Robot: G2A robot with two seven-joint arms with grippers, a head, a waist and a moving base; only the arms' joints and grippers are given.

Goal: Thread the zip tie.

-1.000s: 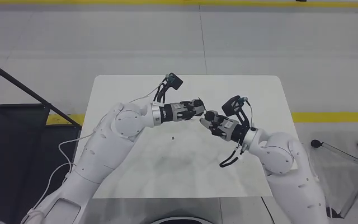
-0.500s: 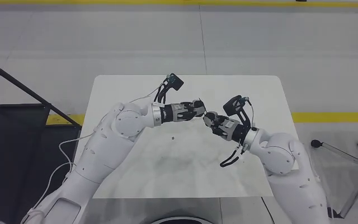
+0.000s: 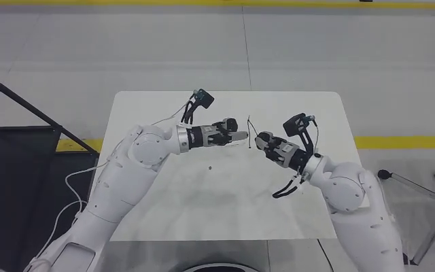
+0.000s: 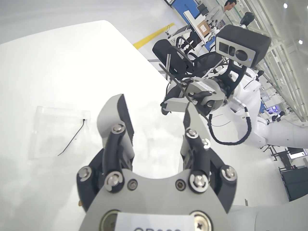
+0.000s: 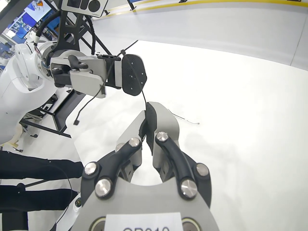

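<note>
A thin black zip tie [image 5: 144, 97] stands up from my right gripper [image 5: 146, 118], which is shut on its lower end. Its strap rises to a small head [image 5: 122, 52], and part of it passes in front of the other arm's finger pad [image 5: 132, 74]. In the top view the zip tie [image 3: 250, 129] sticks up between the two arms above the white table [image 3: 170, 109]. My left gripper [image 4: 156, 114] is open with nothing between its fingers, a short way from the right gripper [image 4: 185, 97] and the zip tie [image 4: 172, 78]. From above, the left gripper [image 3: 234, 136] sits just left of the right gripper [image 3: 260, 141].
A clear flat bag [image 4: 43, 131] lies on the table with a second black zip tie [image 4: 74, 135] on it; that zip tie [image 5: 182, 118] also lies beyond my right gripper. A small dark speck [image 3: 211, 165] marks the table's middle. Floor surrounds the table.
The two grippers were close together at the zip tie; now they have drawn apart. The left gripper has pulled back left, and the right has moved right with the tie.
</note>
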